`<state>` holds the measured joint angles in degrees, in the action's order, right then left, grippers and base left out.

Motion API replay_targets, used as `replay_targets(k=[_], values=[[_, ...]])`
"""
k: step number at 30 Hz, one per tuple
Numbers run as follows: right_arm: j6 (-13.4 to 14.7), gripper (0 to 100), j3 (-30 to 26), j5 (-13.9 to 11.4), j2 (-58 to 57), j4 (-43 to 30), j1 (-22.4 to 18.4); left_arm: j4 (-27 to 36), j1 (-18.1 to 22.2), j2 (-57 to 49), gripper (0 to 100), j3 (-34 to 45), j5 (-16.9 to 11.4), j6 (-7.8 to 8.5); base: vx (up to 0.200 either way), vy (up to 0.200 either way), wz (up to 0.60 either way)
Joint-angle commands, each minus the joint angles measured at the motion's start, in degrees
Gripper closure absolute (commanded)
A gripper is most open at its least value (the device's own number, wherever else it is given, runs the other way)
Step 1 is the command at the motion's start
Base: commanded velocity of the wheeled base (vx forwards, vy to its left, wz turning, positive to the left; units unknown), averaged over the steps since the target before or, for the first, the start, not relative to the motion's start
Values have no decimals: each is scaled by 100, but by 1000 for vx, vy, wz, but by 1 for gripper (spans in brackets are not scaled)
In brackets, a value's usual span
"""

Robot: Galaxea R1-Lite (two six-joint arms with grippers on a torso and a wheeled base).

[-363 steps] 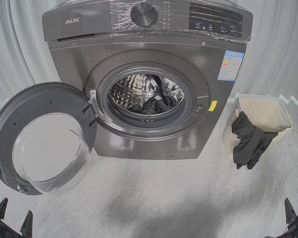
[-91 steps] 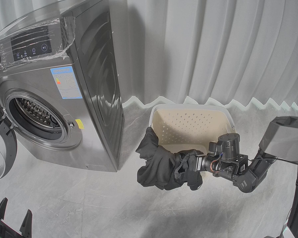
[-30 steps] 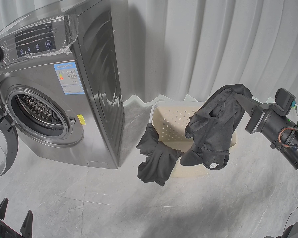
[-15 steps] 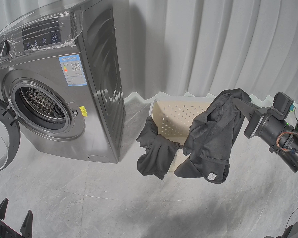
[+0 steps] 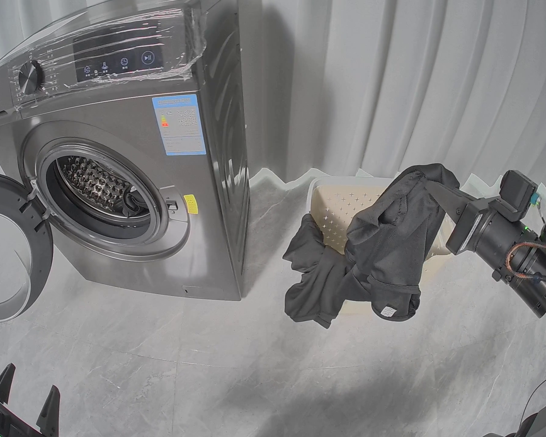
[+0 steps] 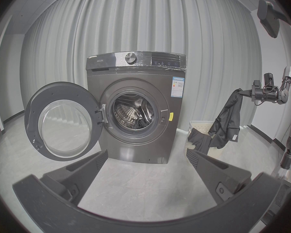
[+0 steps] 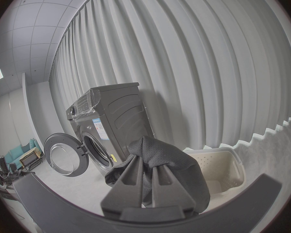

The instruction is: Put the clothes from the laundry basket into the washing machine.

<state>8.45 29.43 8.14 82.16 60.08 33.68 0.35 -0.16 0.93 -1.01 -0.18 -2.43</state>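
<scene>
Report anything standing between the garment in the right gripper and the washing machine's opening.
Nothing visible does. The right gripper holds the dark garment above the laundry basket; the washing machine's door is swung wide aside, leaving the drum opening exposed. A second garment drapes over the basket's rim, below the held one and off that path.

Glossy grey metal washing machine (image 5: 218,153) (crinkled clear plastic film (image 5: 182,44) over its controls); beside it, a matt cream perforated plastic laundry basket (image 5: 341,181) and dark-grey cloth garment (image 5: 394,238)
</scene>
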Motion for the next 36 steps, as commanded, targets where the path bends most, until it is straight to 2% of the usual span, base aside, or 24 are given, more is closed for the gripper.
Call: replay_targets(k=[1,36], values=[[8,100,2,3,19,4,7,0,-2,-93,0,84,1,-4,0,200,0],[8,100,-60,-23,19,4,95,0,-2,-93,0,84,1,-4,0,200,0]])
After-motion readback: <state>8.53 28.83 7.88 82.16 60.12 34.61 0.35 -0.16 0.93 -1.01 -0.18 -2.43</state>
